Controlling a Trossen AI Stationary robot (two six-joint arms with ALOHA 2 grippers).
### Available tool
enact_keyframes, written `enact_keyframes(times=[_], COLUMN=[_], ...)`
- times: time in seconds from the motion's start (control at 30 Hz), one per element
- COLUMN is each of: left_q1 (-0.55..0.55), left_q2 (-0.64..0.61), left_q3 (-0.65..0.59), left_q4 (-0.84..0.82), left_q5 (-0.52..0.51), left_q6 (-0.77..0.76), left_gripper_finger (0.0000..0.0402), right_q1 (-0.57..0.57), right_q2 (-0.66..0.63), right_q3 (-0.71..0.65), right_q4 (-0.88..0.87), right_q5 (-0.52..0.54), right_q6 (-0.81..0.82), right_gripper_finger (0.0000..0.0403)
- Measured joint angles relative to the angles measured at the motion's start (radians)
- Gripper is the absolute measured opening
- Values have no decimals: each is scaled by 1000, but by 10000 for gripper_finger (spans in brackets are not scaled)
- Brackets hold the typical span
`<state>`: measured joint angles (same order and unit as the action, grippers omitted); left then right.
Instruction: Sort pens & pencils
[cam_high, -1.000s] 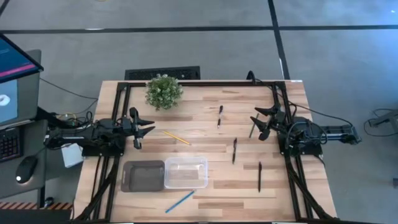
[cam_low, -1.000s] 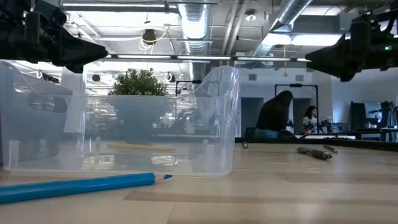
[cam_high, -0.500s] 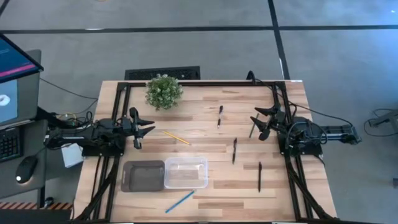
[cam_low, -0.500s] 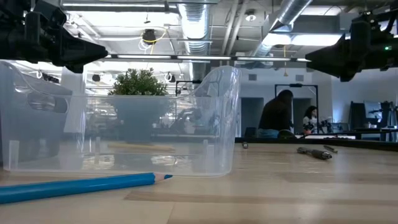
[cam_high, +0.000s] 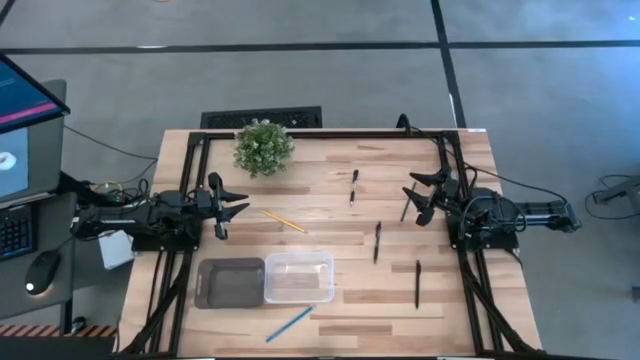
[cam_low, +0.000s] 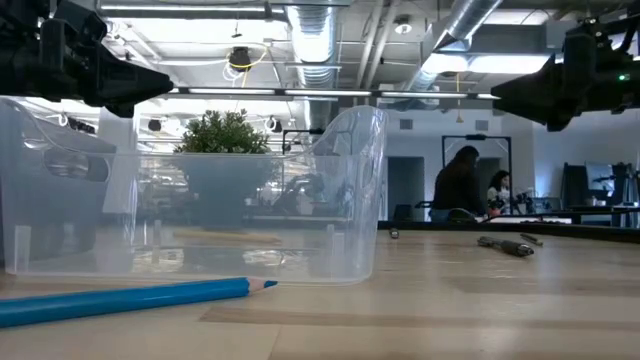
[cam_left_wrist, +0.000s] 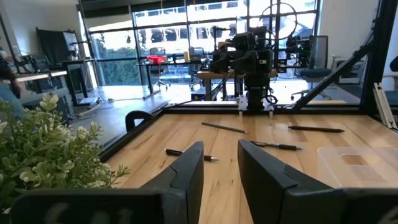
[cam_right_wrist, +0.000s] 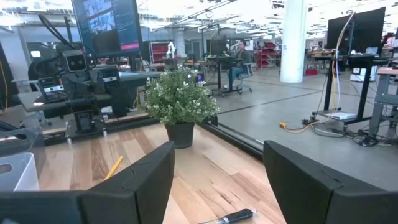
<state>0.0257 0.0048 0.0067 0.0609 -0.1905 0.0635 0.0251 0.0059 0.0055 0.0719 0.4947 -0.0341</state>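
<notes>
— How are the hands held?
— The left hand and right hand are spread, gripping nothing.
— And the things?
— The pens and pencils are scattered on the table.

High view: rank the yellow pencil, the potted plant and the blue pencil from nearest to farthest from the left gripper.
1. Thin yellow pencil, just inboard of the left gripper, whose jaws are open.
2. Small green potted plant, at the table's far edge.
3. Light blue pencil, by the near edge.
</notes>
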Motion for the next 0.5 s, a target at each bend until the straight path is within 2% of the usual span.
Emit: enact_keyframes(times=[0.3, 0.5], left_q1=[0, 0], left_q2=[0, 0], left_q3=[0, 0], left_q4=[0, 2], left_q5=[0, -5], left_q6=[1, 71], left_gripper_finger=[90, 90], right_q1=[0, 0], right_q2=[0, 0], right_q3=[0, 0], right_q4=[0, 0], right_q5=[0, 0], right_q6=[0, 0], right_gripper_finger=[268, 268])
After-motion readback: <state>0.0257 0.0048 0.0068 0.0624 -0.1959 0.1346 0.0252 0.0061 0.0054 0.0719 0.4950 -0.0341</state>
